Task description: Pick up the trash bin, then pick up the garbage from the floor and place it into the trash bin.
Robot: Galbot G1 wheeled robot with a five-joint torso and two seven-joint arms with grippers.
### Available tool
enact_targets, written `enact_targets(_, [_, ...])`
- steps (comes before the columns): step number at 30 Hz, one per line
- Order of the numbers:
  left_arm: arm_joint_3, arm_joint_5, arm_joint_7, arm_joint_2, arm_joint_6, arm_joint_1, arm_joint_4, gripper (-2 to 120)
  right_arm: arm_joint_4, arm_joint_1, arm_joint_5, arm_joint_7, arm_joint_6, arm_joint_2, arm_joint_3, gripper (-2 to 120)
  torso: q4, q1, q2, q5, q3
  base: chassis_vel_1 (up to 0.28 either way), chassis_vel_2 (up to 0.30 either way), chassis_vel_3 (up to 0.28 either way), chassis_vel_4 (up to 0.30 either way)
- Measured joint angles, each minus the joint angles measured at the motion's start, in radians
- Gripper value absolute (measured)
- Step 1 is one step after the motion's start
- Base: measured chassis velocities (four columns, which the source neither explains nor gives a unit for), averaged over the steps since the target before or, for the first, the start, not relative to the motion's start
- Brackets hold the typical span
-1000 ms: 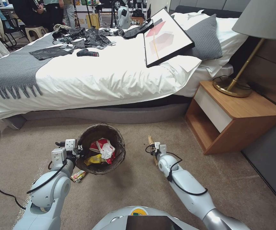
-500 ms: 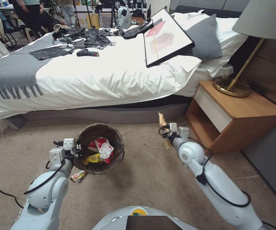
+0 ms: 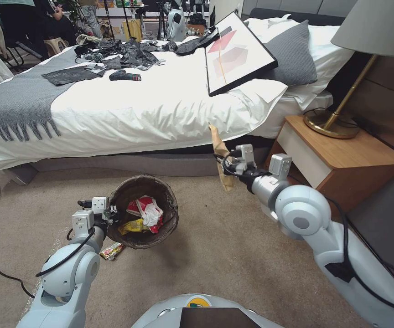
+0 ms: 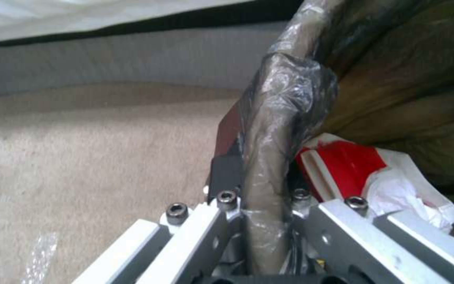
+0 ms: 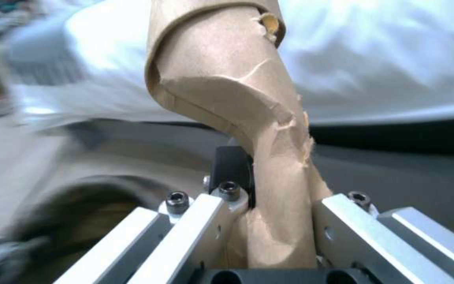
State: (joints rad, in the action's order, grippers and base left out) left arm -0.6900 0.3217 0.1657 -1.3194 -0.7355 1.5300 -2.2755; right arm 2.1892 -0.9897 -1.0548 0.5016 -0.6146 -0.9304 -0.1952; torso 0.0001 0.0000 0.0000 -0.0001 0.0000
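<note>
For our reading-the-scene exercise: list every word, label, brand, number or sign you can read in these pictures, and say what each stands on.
No text can be read.
Wrappers in the trash bin: print too small.
Wrapper on the floor beside the bin: print too blurred.
Brown paper piece in the right gripper: plain.
Framed picture on the bed: shapes, no words.

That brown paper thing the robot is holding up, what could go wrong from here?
The crumpled brown cardboard tube, pinched in the right gripper, hangs well to the side of the trash bin, so an early release would likely miss. The left gripper clamps only the bin's bag-covered rim, which might slip or tilt.
</note>
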Motion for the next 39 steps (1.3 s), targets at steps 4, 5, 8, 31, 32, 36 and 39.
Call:
enact_targets(4, [0.001, -0.003, 0.000, -0.001, 0.000, -0.001, -0.003, 0, 0.092, 0.078, -0.106, 0.008, -0.008, 0.035, 0.027, 0, -0.0002, 0.000, 0.000, 0.0002, 0.000, 0.000, 0.000, 0.000, 0.000])
enact_targets(5, [0.003, -0.004, 0.000, -0.003, 0.000, 0.001, -0.010, 0, 0.111, 0.114, -0.143, 0.004, -0.011, 0.043, 0.041, 0, 0.0000, 0.000, 0.000, 0.0000, 0.000, 0.000, 0.000, 0.000, 0.000])
enact_targets(8, [0.005, 0.000, 0.000, -0.005, 0.000, 0.002, -0.025, 0, 0.138, 0.204, -0.226, -0.016, -0.023, 0.057, 0.072, 0, -0.0002, 0.000, 0.000, 0.0003, 0.000, 0.000, 0.000, 0.000, 0.000])
enact_targets(31, [-0.004, 0.002, -0.002, -0.005, 0.000, 0.001, -0.067, 0, 0.006, 0.717, -0.562, 0.036, 0.003, -0.072, 0.595, 0, -0.0001, 0.000, 0.000, -0.0003, 0.000, 0.000, 0.000, 0.000, 0.000])
enact_targets(32, [-0.004, 0.002, -0.002, -0.005, 0.000, 0.001, -0.067, 0, -0.010, 0.717, -0.555, 0.040, 0.007, -0.082, 0.611, 0, 0.0000, 0.000, 0.000, -0.0003, 0.000, 0.000, 0.000, 0.000, 0.000])
enact_targets(36, [-0.004, 0.004, -0.002, -0.004, 0.000, -0.001, -0.067, 0, -0.043, 0.711, -0.541, 0.050, 0.016, -0.109, 0.641, 0, -0.0002, 0.000, 0.000, -0.0003, 0.000, 0.000, 0.000, 0.000, 0.000])
enact_targets(39, [-0.005, 0.005, -0.003, -0.002, 0.000, -0.001, -0.066, 0, -0.073, 0.695, -0.524, 0.058, 0.024, -0.140, 0.669, 0, -0.0002, 0.000, 0.000, 0.0000, 0.000, 0.000, 0.000, 0.000, 0.000])
